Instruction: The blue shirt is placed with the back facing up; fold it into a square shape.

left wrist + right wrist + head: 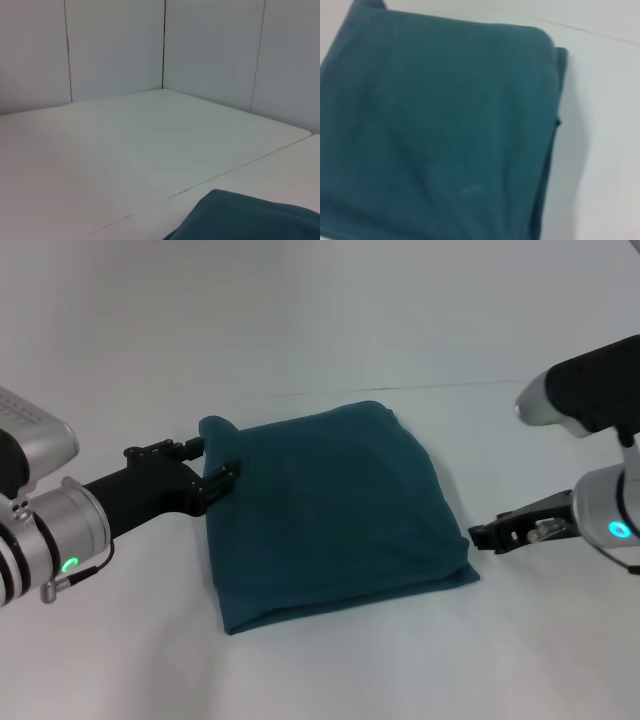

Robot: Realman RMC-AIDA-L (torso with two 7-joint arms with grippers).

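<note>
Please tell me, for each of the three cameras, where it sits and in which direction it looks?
Head view: above, looking forward and down at the folded blue shirt on the white table; left gripper at its left edge, right gripper just off its right corner.
Left wrist view: low, facing across the table to the walls; no fingers show.
Right wrist view: close above the shirt; no fingers show.
All three share the shirt.

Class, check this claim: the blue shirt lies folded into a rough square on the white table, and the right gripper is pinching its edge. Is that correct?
Not quite. In the head view the left gripper is at the edge of the blue shirt; the right gripper sits just off its corner, apart from it. The shirt is indeed folded roughly square on the white table.
</note>
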